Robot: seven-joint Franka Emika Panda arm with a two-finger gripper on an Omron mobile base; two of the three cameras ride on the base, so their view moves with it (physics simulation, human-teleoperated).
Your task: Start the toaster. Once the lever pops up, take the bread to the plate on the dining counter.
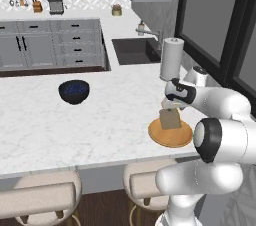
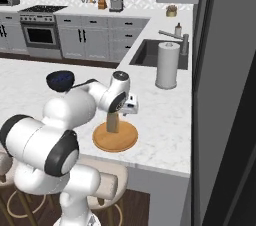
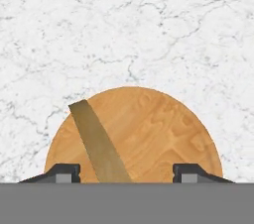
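Tan and thin, the bread looks light, stiff from toasting and crumbly at the edges, so I judge it wants a gentle pinch across its flat faces near the top edge, never a hard squeeze. From left to right in the left base view I see the dark bowl on the marble counter, well apart from the wooden plate; the slice stands on edge on that plate, tilted. The gripper hangs directly over it. In the hand view the left fingertip sits just beside the slice, which leans across the gap toward the upper left, while the other tip stands well clear on the right. The jaws are spread and nothing is pinched: I read the gripper as released, the bread resting on the plate between the tips, likely to tip flat.
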